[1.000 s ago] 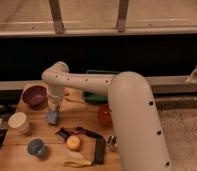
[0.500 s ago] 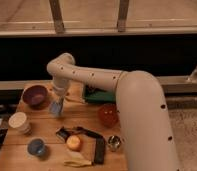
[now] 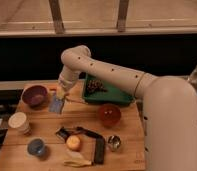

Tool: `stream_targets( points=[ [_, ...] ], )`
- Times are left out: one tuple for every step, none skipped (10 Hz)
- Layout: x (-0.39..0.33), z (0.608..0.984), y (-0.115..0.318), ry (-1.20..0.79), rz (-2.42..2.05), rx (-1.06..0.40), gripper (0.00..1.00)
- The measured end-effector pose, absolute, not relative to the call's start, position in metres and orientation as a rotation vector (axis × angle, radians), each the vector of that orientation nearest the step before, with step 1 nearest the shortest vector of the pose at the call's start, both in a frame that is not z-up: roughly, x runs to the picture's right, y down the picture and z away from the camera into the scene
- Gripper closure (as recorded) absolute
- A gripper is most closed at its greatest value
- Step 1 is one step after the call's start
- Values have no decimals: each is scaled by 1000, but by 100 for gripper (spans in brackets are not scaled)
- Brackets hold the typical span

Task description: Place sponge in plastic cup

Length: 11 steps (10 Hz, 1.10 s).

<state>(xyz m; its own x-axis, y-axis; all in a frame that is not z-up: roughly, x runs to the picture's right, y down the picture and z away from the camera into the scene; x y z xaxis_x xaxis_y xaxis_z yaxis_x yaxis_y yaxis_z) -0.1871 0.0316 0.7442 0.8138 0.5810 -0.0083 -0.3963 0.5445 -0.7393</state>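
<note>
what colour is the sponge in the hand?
Grey-blue sponge, camera view; the hand grips it above the table, beside the purple bowl.

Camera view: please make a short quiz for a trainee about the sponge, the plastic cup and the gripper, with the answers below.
1. True or false: the sponge already lies in the plastic cup.
2. What is the gripper shut on? A nothing; B the sponge; C the plastic cup.
3. Fill the gap: the gripper hangs above the left part of the table, beside the ___ bowl.
Key: 1 false, it is in the air, apart from the cup; 2 B; 3 purple.
</note>
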Motion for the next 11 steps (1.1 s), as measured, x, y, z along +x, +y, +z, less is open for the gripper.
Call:
stream_targets(
  points=[
    [-194,732,43,-269,559,-813,100],
    [-201,722,54,-279,530,-820,100],
    [-211,712,67,-289,497,-828,100],
    [-221,703,78,-302,472,-839,100],
    [-236,689,95,-323,430,-860,100],
    [-245,682,103,-335,403,-869,100],
    [-257,672,113,-352,365,-884,100],
    [-265,668,119,-360,344,-895,100],
    [-263,669,118,-358,346,-894,100],
    [-261,670,117,-357,349,-892,100],
    [-264,669,118,-358,345,-893,100]
  ],
)
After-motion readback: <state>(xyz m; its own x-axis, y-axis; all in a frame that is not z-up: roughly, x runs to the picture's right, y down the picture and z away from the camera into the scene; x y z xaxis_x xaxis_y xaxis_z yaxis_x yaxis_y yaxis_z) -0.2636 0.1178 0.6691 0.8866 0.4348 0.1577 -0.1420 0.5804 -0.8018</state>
